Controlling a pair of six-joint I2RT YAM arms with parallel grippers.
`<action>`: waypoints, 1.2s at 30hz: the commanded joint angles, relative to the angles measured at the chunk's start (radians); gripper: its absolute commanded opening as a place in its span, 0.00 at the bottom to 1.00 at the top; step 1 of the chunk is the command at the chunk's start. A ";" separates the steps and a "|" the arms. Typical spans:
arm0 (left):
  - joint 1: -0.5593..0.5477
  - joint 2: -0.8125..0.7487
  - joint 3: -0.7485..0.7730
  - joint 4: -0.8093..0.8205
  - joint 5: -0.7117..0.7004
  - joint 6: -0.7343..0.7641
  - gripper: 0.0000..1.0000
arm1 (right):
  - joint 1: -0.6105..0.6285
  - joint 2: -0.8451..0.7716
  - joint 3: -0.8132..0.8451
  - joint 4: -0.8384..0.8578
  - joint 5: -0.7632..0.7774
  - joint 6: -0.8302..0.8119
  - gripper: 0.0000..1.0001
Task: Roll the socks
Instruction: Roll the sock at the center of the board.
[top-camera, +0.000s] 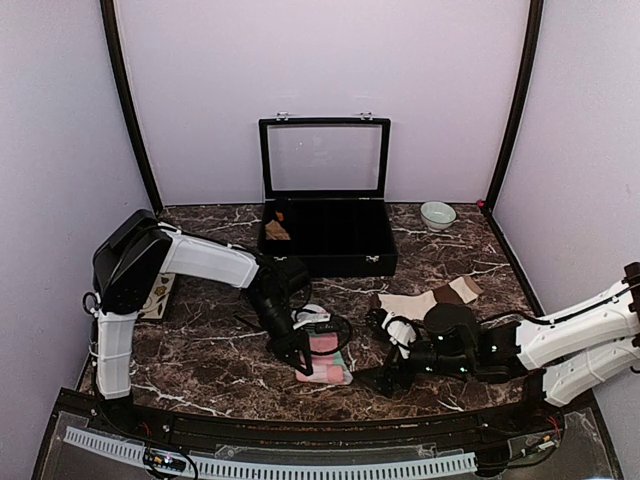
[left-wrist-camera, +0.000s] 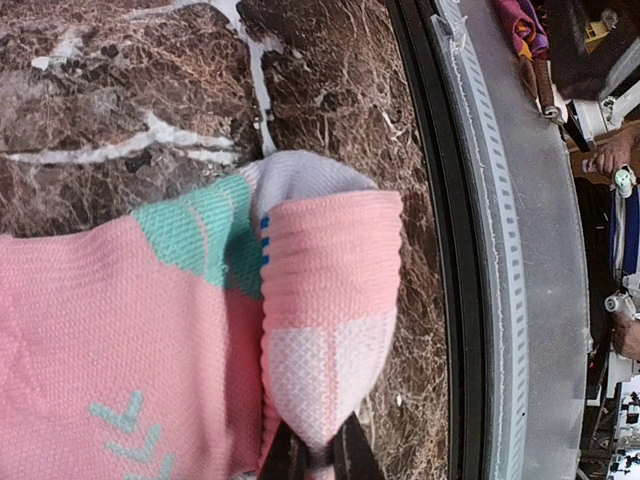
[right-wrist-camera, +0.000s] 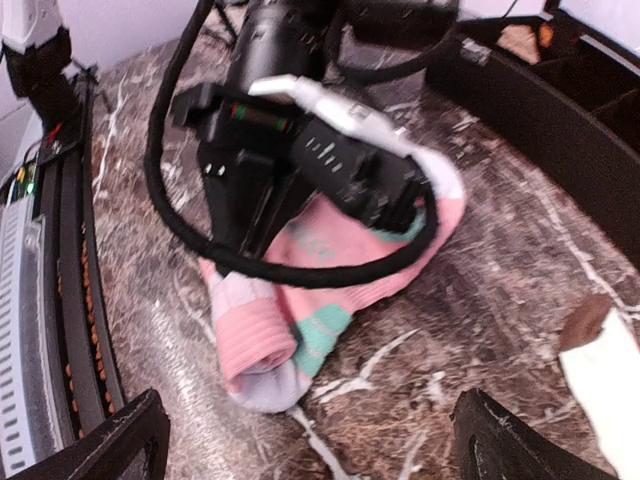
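Pink sock (left-wrist-camera: 130, 330) pinched at its folded end by the left gripper (left-wrist-camera: 318, 452); the right gripper (right-wrist-camera: 312, 435) stands open near it.

In the left wrist view the sock's ribbed pink and white end is doubled over onto its mint patch. The fold narrows toward 6 o'clock, where two dark fingers (left-wrist-camera: 290, 458) are clamped closely on the fabric. From above, this sock lies on the marble table (top-camera: 200, 365) at 6 o'clock from the black case (top-camera: 330, 245). The right gripper sits at 3 o'clock from it, jaws spread wide with nothing between them and the sock ahead of them. The cream sock (top-camera: 425, 300) lies flat at 2 o'clock from the pink one, apart from both grippers.
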 joint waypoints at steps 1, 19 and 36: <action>0.010 0.070 -0.036 -0.101 -0.185 0.023 0.00 | -0.001 -0.103 -0.129 0.232 0.174 -0.019 0.99; 0.026 0.119 0.004 -0.141 -0.165 0.015 0.00 | 0.037 0.268 0.133 0.203 -0.208 -0.499 0.59; 0.026 0.122 0.012 -0.148 -0.168 0.019 0.00 | 0.032 0.493 0.198 0.250 -0.179 -0.562 0.45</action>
